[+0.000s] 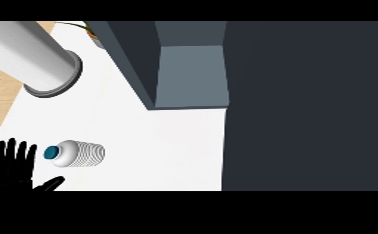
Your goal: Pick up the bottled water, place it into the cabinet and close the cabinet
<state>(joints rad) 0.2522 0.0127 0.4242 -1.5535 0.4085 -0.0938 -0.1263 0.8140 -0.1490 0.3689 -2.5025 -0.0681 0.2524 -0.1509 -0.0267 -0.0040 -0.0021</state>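
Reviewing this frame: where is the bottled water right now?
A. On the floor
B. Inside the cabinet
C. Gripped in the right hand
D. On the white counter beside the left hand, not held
D. The bottled water sits on the white counter, blue cap toward the open left hand at the view's lower left. The fingers are straight and not around it. The cabinet stands open farther back, with no bottle in the part that shows.

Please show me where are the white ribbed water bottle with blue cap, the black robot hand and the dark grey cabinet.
White ribbed water bottle with blue cap (80, 153), head view: ribbed body.
Black left hand (16, 167), head view: palm.
Dark grey cabinet (193, 73), head view: inside floor.
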